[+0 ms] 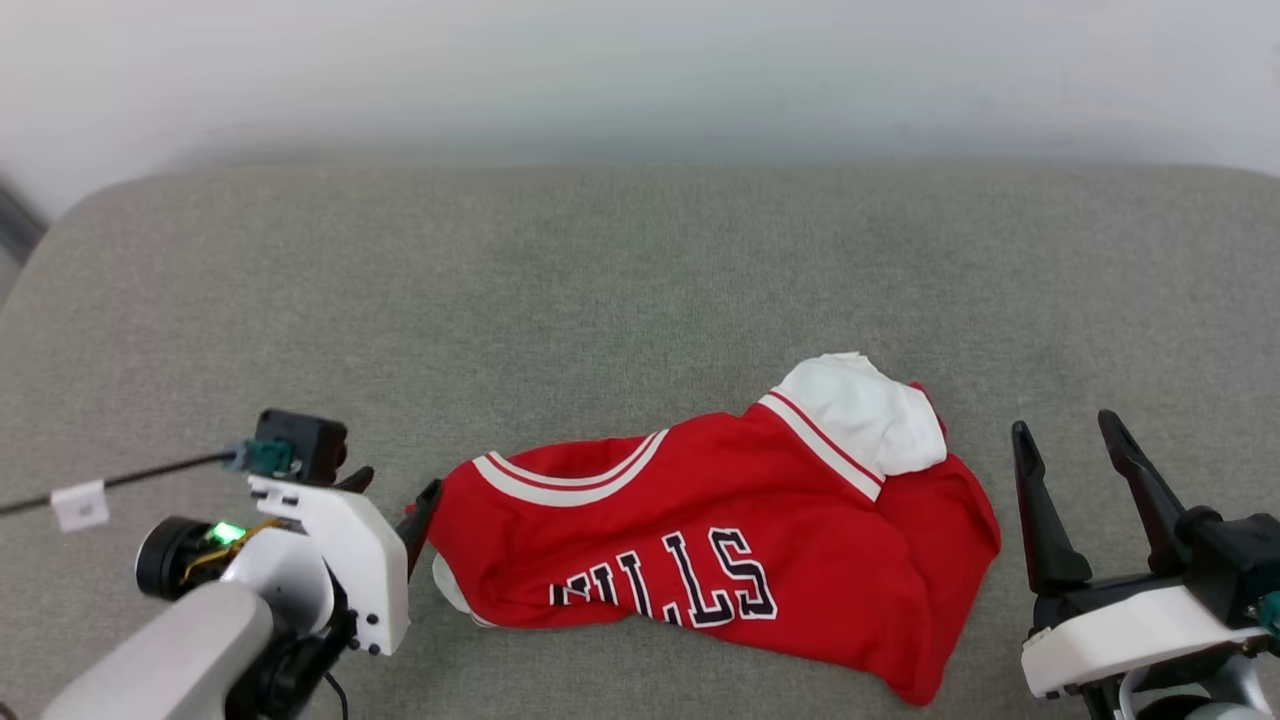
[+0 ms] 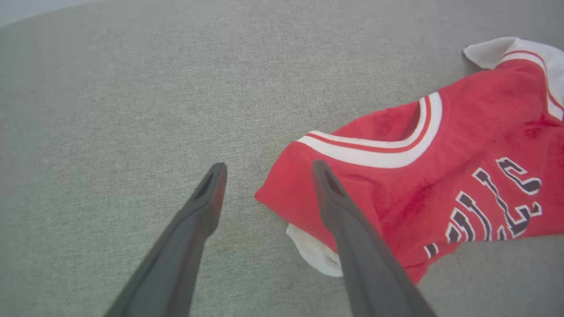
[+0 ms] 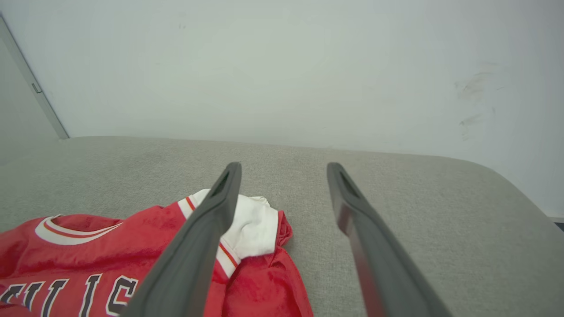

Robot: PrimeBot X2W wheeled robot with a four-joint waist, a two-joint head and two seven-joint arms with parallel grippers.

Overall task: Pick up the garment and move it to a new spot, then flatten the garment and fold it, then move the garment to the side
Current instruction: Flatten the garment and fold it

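The garment (image 1: 720,540) is a red jersey with a white sleeve and black white-outlined letters, lying crumpled on the grey fabric surface (image 1: 640,280). My left gripper (image 1: 398,490) is open just beside the garment's left end. In the left wrist view the left gripper (image 2: 269,167) holds nothing; the garment (image 2: 440,176) lies under its right finger, with its red corner between the two fingers. My right gripper (image 1: 1065,430) stands open just right of the garment, apart from it. In the right wrist view the right gripper (image 3: 284,166) is empty, and the garment (image 3: 88,246) lies to the left, behind its left finger.
The grey surface has rounded corners and ends at a pale wall (image 1: 640,70) at the back. A thin black cable with a white tag (image 1: 80,503) runs leftward from my left wrist. Bare grey fabric stretches behind and left of the garment.
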